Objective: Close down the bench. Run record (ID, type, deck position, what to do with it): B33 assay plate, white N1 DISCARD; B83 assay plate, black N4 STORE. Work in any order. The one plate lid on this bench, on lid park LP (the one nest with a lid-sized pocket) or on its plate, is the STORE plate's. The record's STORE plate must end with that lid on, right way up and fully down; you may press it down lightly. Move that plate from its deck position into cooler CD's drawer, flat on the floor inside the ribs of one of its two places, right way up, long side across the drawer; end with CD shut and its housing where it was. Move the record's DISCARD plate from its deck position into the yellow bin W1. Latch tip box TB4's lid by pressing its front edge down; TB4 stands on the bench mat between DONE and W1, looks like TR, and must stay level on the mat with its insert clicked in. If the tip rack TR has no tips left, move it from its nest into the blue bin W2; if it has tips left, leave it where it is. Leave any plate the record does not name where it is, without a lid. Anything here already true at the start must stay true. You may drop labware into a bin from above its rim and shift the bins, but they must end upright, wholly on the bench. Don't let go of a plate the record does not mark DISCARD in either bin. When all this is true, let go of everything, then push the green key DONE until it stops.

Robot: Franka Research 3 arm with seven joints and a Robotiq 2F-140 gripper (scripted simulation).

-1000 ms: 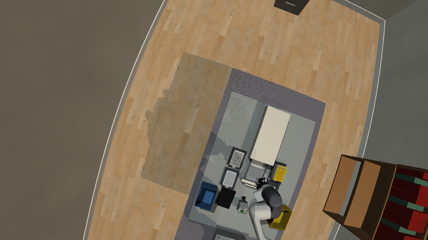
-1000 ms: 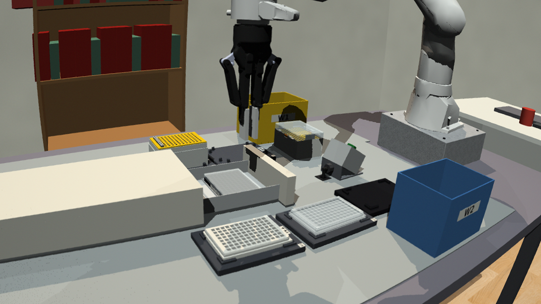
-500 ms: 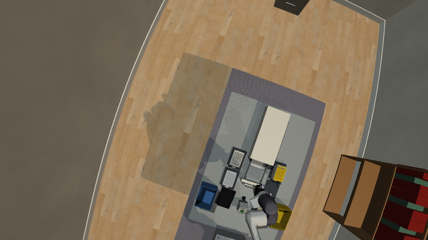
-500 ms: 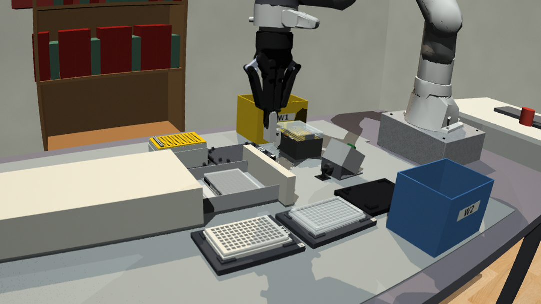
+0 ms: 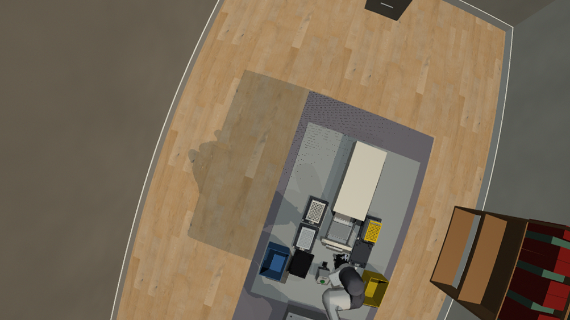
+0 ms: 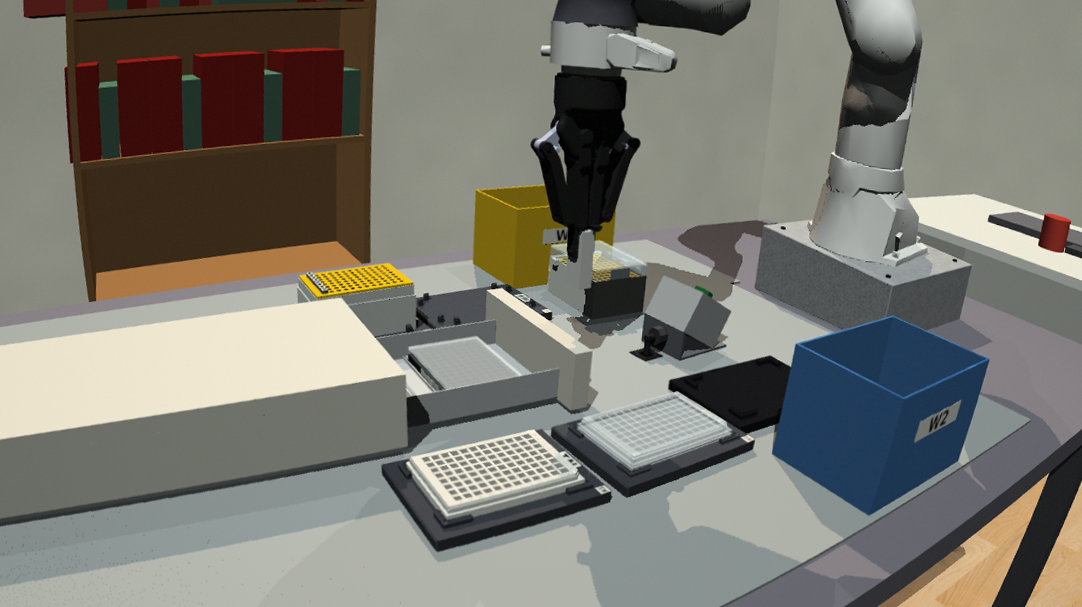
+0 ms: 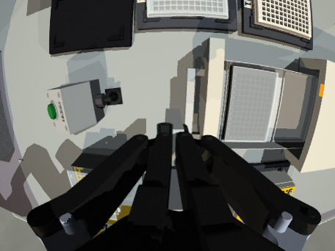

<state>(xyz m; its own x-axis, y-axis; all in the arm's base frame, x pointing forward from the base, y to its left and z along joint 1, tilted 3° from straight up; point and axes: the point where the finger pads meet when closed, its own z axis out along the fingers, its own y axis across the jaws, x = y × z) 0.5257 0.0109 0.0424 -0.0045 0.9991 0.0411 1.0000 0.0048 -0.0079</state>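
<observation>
While the top view keeps most of the action under the arm's wrist, it does place the gripper [image 5: 342,261] between the green key DONE [image 5: 322,277] and the yellow bin W1 [image 5: 374,289], which is where tip box TB4 belongs; the cooler CD [image 5: 359,180] has its drawer [image 5: 339,231] pulled out, and the tip rack TR [image 5: 372,231] shows yellow in its nest. Switching to the exterior view, the fingers are clenched tight on nothing, tips together and pointing straight down at the mat beside tip box TB4 [image 6: 605,287], whose clear lid looks not quite down. That is the risk, I'd say: press off-centre or too hard and the box could tip or skid off level on the mat, or its insert could pop loose. The white plate [image 6: 493,467] sits on its nest near the camera, and a lidded plate [image 6: 460,360] lies in the open drawer; a careless sweep could clip the drawer front. From the wrist view, the closed fingers hide the box almost wholly, so whether the lid is down cannot be told; the key DONE sits just beside, easy to bump too early.
</observation>
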